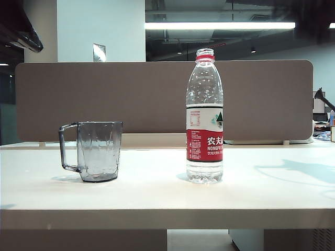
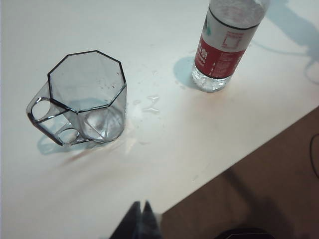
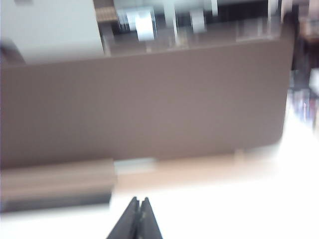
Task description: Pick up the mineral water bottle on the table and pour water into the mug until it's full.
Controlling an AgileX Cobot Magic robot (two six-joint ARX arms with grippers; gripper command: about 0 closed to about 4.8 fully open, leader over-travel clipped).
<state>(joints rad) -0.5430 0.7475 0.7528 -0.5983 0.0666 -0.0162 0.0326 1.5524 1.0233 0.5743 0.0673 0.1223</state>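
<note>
Bottle not yet picked up; no pour started.

- Mineral water bottle (image 1: 204, 117) is seen upright on the table (image 1: 167, 196), right of centre, set back from the front edge. No cap is visible; neck is open. Water (image 1: 204, 170) level cannot be read clearly.
- Mug (image 1: 94, 150) is placed toward the left side, well apart from the bottle, handle pointing away from it. Looks empty. Small droplets are noted on the table between mug and bottle in the left wrist view.
- Left gripper (image 2: 141, 219): jaws together, nothing held, hung over the front edge near the mug.
- Right gripper (image 3: 138, 216): jaws together, nothing held, aimed at the brown partition (image 3: 149, 99); view is blurred, bottle not in it.

Handling, judged: thin plastic bottle, squeezable, likely slick. With an open neck, a hard squeeze could push water out. Grip is best taken at the labelled mid-body with moderate force. Mug is light and could be tipped by a knock.
</note>
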